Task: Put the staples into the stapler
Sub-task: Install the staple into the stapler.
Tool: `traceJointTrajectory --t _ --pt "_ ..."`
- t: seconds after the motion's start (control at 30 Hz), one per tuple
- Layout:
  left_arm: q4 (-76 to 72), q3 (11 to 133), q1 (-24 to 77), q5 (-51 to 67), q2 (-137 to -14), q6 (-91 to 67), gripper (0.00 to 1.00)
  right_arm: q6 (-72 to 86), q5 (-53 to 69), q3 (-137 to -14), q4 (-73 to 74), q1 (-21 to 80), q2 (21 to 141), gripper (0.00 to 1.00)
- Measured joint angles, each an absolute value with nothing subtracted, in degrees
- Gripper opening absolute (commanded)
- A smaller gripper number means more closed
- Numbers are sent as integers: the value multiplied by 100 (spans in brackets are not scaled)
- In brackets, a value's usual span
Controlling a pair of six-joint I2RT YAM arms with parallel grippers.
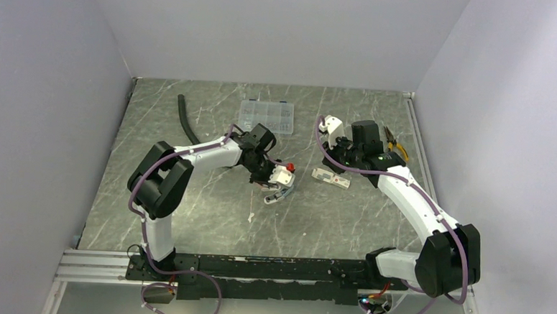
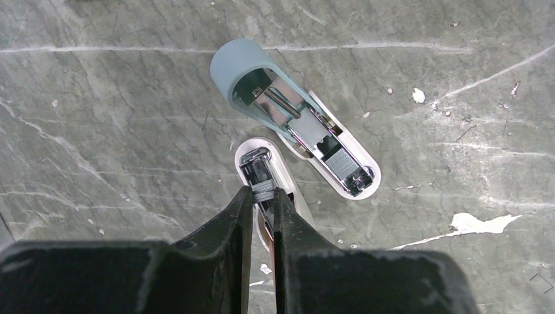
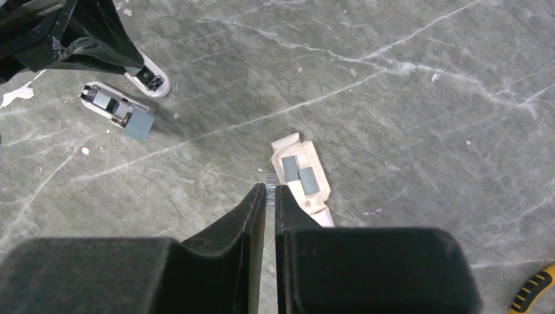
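Two mini staplers lie open on the marble table. The blue-topped stapler [image 2: 294,124] shows a grey strip in its channel. My left gripper [image 2: 263,191] is shut on a short strip of staples [image 2: 263,188], held at the open channel of the white stapler [image 2: 262,167] beside it. In the top view the left gripper [image 1: 267,185] hovers over the staplers [image 1: 281,194]. My right gripper [image 3: 269,186] is shut on another tiny strip of staples [image 3: 269,178], just left of an opened white carton [image 3: 314,196] holding two grey strips [image 3: 298,173]. Both staplers [image 3: 118,111] lie far left in the right wrist view.
A clear compartment box [image 1: 266,116] sits at the back middle, a black hose [image 1: 185,120] at the back left, and yellow-handled pliers [image 1: 395,143] at the back right. White marble marks dot the table. Walls close three sides.
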State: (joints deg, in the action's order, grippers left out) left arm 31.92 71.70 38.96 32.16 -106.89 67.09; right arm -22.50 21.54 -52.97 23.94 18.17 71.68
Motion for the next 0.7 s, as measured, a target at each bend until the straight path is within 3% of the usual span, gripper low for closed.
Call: traceJointTrajectory --t 0.7 --pt "3194 7253 3844 3229 -10750 6687 3 -2250 2154 -5297 2394 1817 7168 12"
